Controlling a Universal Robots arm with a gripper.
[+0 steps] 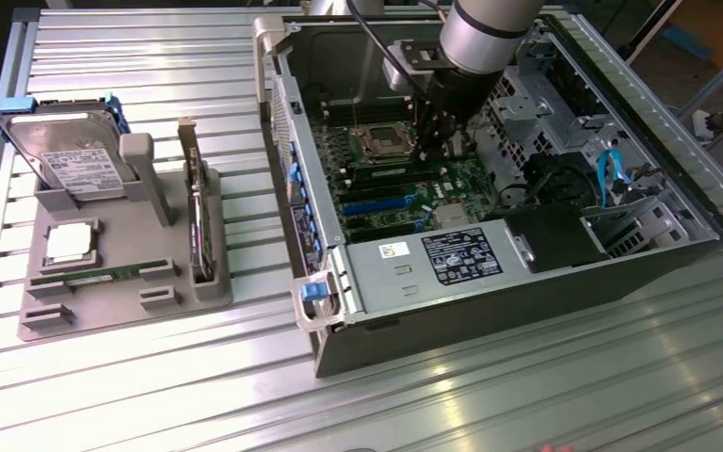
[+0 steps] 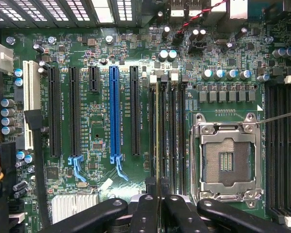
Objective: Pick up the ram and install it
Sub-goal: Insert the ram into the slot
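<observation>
The gripper (image 2: pixel 158 196), with black rounded fingers, is clamped on the ram (image 2: pixel 157 126), a thin green board seen edge-on. The ram stands upright in line with the narrow black memory slots (image 2: pixel 169 131) on the green motherboard (image 2: pixel 99 121), beside the square metal CPU socket (image 2: pixel 228 155).

Ram (image 2: pixel 157 136) edge-on, chips unseen; pincer (image 2: pixel 158 188) fingers cut by frame edge.

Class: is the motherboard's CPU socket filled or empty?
Empty. The CPU socket shows bare contacts inside its metal frame; no chip sits in it.
</observation>
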